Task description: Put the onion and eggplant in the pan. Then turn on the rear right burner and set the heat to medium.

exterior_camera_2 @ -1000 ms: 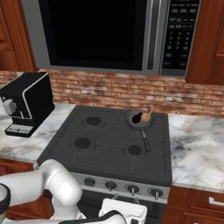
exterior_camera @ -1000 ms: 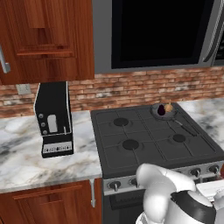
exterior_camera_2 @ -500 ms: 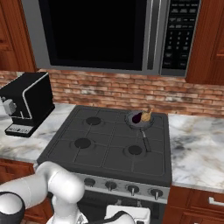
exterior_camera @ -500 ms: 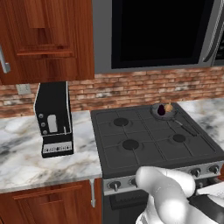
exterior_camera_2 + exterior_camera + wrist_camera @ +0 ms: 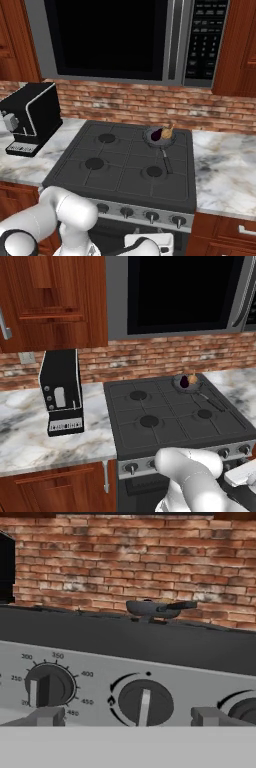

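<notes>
The dark grey pan (image 5: 160,141) sits on the rear right burner (image 5: 180,139), its black handle pointing toward the stove front. Inside it lie the dark purple eggplant (image 5: 156,134) and, to its right, the tan onion (image 5: 168,132). The left base view shows the same: pan (image 5: 188,388), eggplant (image 5: 184,381), onion (image 5: 193,378). My gripper (image 5: 127,717) is open, low in front of the stove's control panel. Its fingertips (image 5: 46,716) stand either side of a dark knob (image 5: 144,702), apart from it. The pan (image 5: 150,608) shows far behind, against the brick wall.
Left of that knob is a dial with temperature numbers (image 5: 47,687), and another knob (image 5: 244,709) is at the right edge. A black coffee machine (image 5: 61,391) stands on the marble counter (image 5: 30,431) left of the stove. A microwave (image 5: 125,40) hangs above.
My arm has sunk lower in front of the stove's front panel. The jaws have stayed open. Pan, eggplant and onion have not moved.
</notes>
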Available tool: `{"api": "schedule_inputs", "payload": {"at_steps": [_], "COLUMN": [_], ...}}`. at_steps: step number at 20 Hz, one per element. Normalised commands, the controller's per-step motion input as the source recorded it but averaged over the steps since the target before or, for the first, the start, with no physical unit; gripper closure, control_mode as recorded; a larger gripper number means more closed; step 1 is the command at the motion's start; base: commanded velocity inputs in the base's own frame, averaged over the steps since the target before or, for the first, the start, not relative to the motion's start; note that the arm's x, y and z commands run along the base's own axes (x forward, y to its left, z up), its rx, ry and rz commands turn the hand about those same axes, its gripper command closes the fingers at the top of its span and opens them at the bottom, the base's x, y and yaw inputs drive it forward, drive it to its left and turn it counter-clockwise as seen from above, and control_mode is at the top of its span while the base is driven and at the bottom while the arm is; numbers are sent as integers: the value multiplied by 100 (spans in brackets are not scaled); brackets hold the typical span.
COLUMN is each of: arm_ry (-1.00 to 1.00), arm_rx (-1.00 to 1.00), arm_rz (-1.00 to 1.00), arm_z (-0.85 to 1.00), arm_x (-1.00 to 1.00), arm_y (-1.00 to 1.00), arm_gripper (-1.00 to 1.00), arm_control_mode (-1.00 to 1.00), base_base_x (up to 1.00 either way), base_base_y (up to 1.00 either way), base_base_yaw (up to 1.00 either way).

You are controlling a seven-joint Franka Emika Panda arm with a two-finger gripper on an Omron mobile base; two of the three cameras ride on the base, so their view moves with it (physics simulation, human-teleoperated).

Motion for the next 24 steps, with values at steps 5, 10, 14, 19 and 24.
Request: {"api": "schedule_inputs", "payload": {"at_steps": [5, 10, 14, 19, 24], "arm_ry": [0, 0, 0, 1, 2], "arm_rx": [0, 3, 12, 15, 25], "arm_rz": [2, 0, 0, 0, 0], "arm_z": [0, 0, 7, 0, 0], "arm_x": [4, 12, 0, 6, 2], "arm_y": [0, 0, 0, 0, -1], "arm_gripper": [-100, -100, -100, -100, -100], "arm_control_mode": [-100, -100, -100, -100, -100], "base_base_x": [0, 0, 0, 0, 0], "base_base_y": [0, 0, 0, 0, 0], "base_base_yaw": [0, 0, 0, 0, 0]}}
